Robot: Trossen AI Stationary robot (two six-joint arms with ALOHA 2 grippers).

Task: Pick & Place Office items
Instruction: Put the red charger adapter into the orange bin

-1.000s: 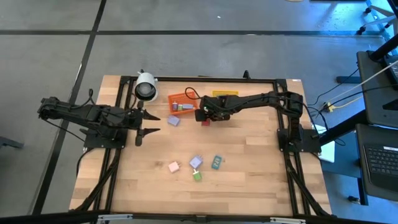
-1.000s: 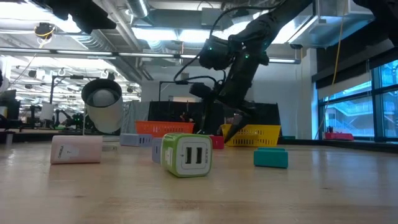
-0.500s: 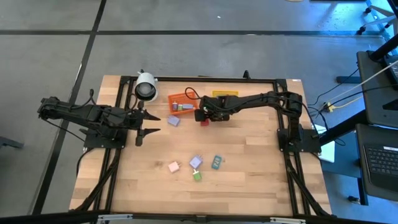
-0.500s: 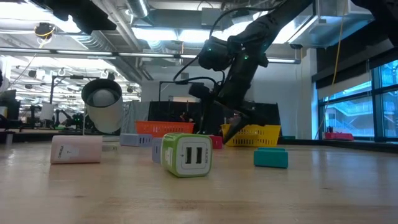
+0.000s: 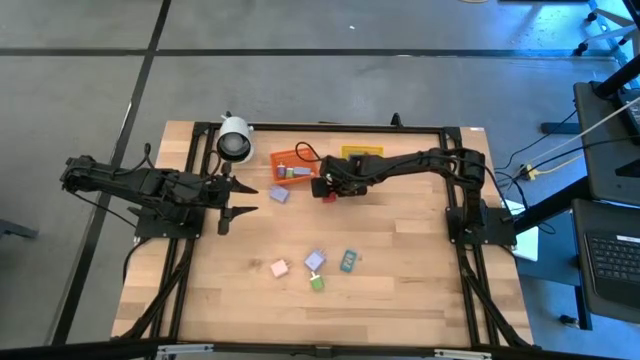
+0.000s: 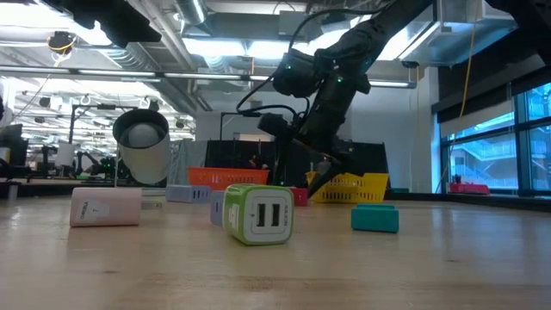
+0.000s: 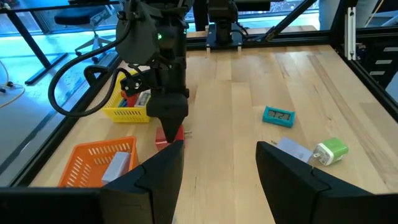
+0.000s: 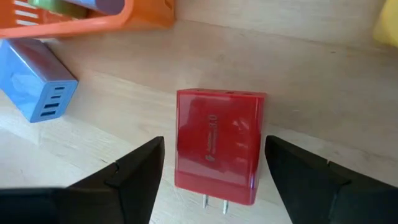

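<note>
I have the right gripper spread wide right over the red block, which lies flat on the table between its fingers, long axis running along them, prongs toward the wrist, while the left gripper waits part-open, well apart.

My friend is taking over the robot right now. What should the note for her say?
Right pincer: open, straddling the red charger lying on the table between the orange bin and yellow bin.
Left pincer: open, empty, waiting at the table's left.
Done: some items sit in both bins.
Left: red charger, blue charger beside the orange bin, plus pink, lilac, green and teal items near the front.
</note>
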